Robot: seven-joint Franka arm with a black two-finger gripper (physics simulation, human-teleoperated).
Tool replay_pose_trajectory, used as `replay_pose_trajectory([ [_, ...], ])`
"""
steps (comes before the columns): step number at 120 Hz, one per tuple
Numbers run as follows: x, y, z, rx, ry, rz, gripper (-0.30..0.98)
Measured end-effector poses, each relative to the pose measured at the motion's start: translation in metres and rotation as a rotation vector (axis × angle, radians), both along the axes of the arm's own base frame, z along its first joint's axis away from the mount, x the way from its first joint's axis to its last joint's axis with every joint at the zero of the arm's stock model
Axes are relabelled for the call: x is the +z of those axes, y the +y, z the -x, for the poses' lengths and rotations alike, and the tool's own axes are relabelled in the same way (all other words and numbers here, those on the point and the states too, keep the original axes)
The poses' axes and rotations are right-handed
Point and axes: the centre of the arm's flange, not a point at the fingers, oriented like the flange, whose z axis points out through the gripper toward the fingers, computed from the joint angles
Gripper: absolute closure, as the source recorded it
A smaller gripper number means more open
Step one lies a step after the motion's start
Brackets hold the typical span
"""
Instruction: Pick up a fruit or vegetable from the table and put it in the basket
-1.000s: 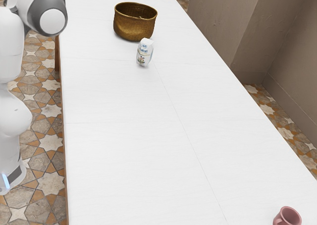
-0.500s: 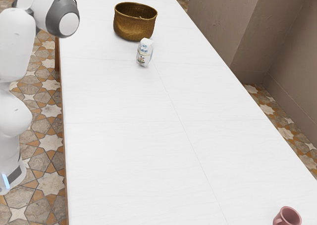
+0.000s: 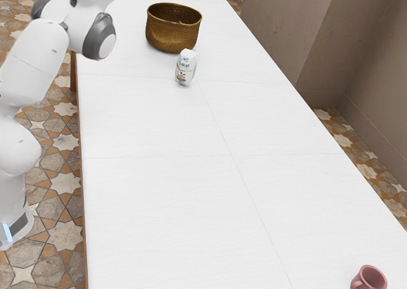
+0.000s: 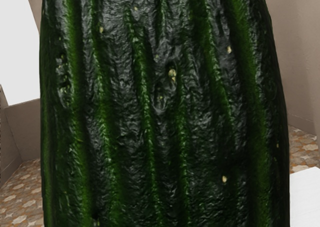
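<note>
Your wrist view has a cucumber (image 4: 165, 107) close up; a carton (image 3: 186, 67) stands just beside the basket (image 3: 172, 34), a pink mug (image 3: 369, 280) well apart. Your gripper is closed on the cucumber.

A basket (image 3: 172, 37) stands toward the far end of the table (image 3: 152, 206) in the exterior view, a carton (image 3: 186, 69) just before it, while a mug (image 3: 374, 277) sits well apart, nearer the camera at the exterior view's right.
</note>
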Motion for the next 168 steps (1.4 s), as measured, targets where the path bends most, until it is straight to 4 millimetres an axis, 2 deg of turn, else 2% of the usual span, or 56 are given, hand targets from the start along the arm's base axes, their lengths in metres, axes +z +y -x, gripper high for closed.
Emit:
replay_pose_trajectory([
  [11, -0.016, 0.005, -0.012, -0.003, -0.002, -0.039, 0.56],
  [34, -0.035, 0.022, -0.011, 0.028, -0.013, -0.093, 0.56],
  [84, -0.028, 0.019, -0.012, 0.018, -0.128, -0.115, 0.56],
  [104, -0.045, 0.026, -0.018, 0.006, -0.136, -0.117, 0.56],
  [120, -0.046, 0.026, -0.019, 0.002, -0.152, -0.121, 0.56],
  [133, -0.046, 0.027, -0.017, 0.003, -0.164, -0.126, 0.3],
  [141, -0.046, 0.027, -0.018, 0.003, -0.171, -0.127, 0.18],
  [153, -0.046, 0.028, -0.017, 0.004, -0.181, -0.128, 0.09],
  [168, -0.044, 0.029, -0.015, 0.009, -0.191, -0.132, 0.04],
])
